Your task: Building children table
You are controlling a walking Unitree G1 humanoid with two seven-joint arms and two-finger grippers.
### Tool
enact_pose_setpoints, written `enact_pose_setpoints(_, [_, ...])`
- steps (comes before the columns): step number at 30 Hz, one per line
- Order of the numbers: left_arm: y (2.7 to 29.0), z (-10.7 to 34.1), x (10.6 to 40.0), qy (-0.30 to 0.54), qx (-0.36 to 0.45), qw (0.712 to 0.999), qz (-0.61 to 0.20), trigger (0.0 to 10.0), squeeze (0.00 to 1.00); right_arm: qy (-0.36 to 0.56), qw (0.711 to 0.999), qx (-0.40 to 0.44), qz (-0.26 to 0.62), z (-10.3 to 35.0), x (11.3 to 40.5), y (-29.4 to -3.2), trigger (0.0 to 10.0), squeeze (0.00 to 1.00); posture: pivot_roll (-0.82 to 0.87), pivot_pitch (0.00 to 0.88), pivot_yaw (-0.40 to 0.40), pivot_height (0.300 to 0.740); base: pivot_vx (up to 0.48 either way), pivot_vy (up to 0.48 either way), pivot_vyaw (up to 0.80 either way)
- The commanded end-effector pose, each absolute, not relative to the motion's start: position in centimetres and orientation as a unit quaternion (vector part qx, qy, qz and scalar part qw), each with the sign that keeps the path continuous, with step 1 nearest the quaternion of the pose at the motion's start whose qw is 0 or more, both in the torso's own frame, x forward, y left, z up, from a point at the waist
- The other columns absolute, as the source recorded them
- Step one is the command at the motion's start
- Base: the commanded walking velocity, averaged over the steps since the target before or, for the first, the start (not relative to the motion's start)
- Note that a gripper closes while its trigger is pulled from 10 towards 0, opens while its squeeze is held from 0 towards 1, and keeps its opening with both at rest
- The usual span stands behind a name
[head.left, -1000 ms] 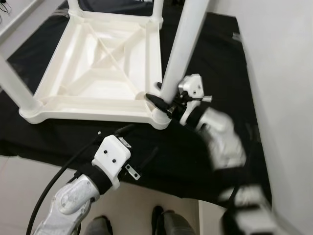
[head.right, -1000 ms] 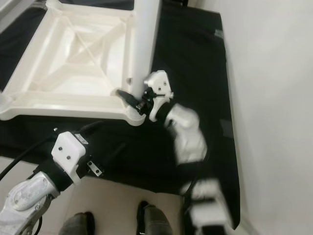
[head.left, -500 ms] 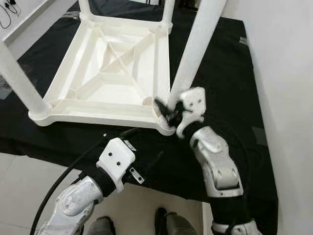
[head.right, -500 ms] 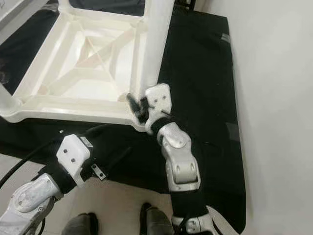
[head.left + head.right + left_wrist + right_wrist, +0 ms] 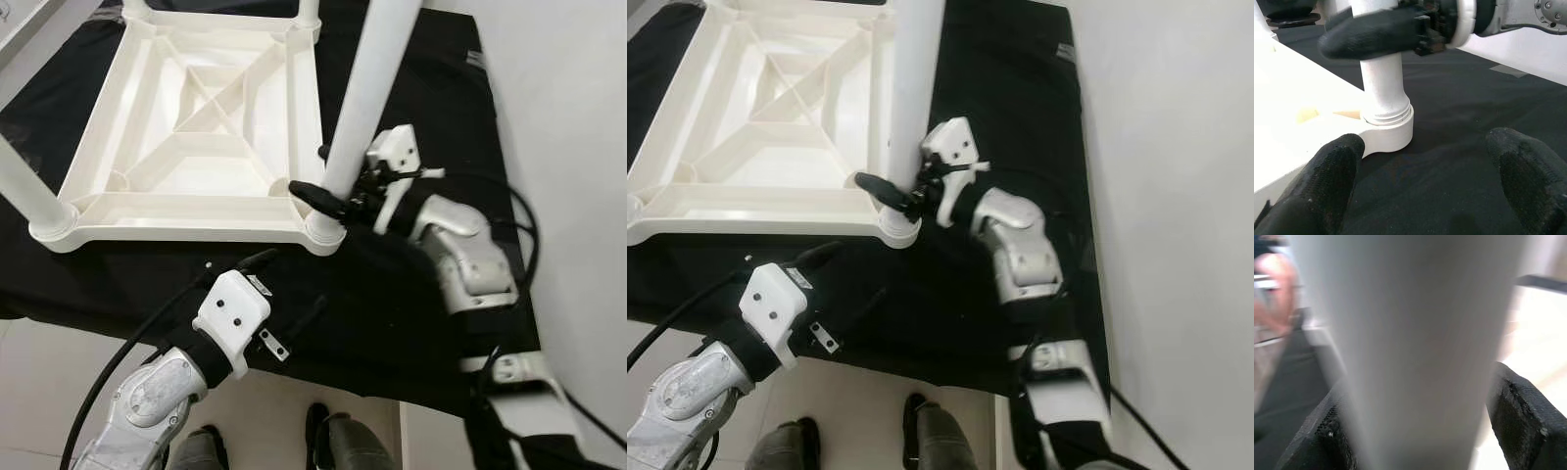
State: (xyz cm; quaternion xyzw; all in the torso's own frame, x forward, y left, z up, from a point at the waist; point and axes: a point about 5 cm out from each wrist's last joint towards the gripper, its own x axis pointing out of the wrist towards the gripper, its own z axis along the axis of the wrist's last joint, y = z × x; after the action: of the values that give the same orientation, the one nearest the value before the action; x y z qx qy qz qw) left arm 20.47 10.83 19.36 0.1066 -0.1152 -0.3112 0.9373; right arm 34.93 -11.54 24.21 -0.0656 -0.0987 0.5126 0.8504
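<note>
Right gripper (image 5: 328, 201) jaws pinch leg (image 5: 362, 93) above socket (image 5: 1386, 132); seating step, next twist. Left gripper (image 5: 1425, 181) jaws spread, idle.

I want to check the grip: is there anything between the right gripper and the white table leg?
Nothing visible. The right gripper has its fingers on both sides of the table leg, just above the corner socket.

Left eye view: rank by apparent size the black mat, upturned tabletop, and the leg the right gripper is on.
1. black mat
2. upturned tabletop
3. table leg, clasped low by the right gripper; it rises toward the camera, so it looks bigger than it is.
</note>
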Motion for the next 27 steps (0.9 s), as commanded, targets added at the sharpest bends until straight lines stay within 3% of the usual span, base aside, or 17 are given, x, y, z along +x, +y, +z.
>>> enact_pose_setpoints(1, [10.5,19.1,20.2,-0.107,0.106,0.937,-0.316,10.0,0.0,-0.097,0.835,-0.058,0.538,23.9,34.7,-11.6,10.0,0.0,0.12,0.276,-0.142,0.74,0.0,0.0,0.0])
enact_pose_setpoints(5, [10.5,19.0,20.0,-0.106,0.107,0.937,-0.315,10.0,0.0,-0.094,0.809,-0.073,0.575,24.2,35.7,-12.2,10.0,0.0,0.13,0.278,-0.14,0.74,0.0,0.0,0.0])
enact_pose_setpoints(9, [10.4,19.0,19.9,-0.105,0.108,0.937,-0.316,10.0,0.0,-0.093,0.806,-0.06,0.582,24.4,36.3,-12.3,10.0,0.0,0.14,0.28,-0.136,0.74,0.0,0.0,0.0])
enact_pose_setpoints(10, [10.4,19.0,19.8,-0.104,0.108,0.937,-0.316,10.0,0.0,-0.094,0.803,-0.057,0.586,24.4,36.4,-12.3,4.2,0.0,0.15,0.28,-0.136,0.74,0.0,0.0,0.0])
enact_pose_setpoints(11, [10.5,19.0,19.8,-0.104,0.108,0.937,-0.316,10.0,0.0,-0.095,0.8,-0.057,0.589,24.4,36.4,-12.2,4.2,0.0,0.15,0.28,-0.134,0.74,0.0,0.0,0.0])
enact_pose_setpoints(12, [10.5,19.0,19.8,-0.103,0.109,0.937,-0.316,10.0,0.0,-0.095,0.795,-0.055,0.597,24.4,36.4,-12.2,0.0,0.0,0.15,0.281,-0.133,0.74,0.0,0.0,0.0])
enact_pose_setpoints(22, [10.6,19.0,19.6,-0.1,0.11,0.937,-0.317,10.0,0.0,-0.085,0.774,-0.044,0.625,23.9,36.6,-13.2,0.0,0.0,0.15,0.287,-0.129,0.74,0.0,0.0,0.0])
enact_pose_setpoints(25, [10.6,19.0,19.6,-0.099,0.11,0.937,-0.317,10.0,0.0,-0.076,0.777,-0.041,0.624,23.3,36.4,-14.1,0.0,0.0,0.14,0.288,-0.129,0.74,0.0,0.0,0.0])
enact_pose_setpoints(27, [10.6,19.0,19.7,-0.098,0.11,0.937,-0.318,10.0,0.0,-0.059,0.795,-0.053,0.601,21.6,35.7,-14.4,0.0,0.0,0.13,0.289,-0.139,0.74,0.0,0.0,0.0])
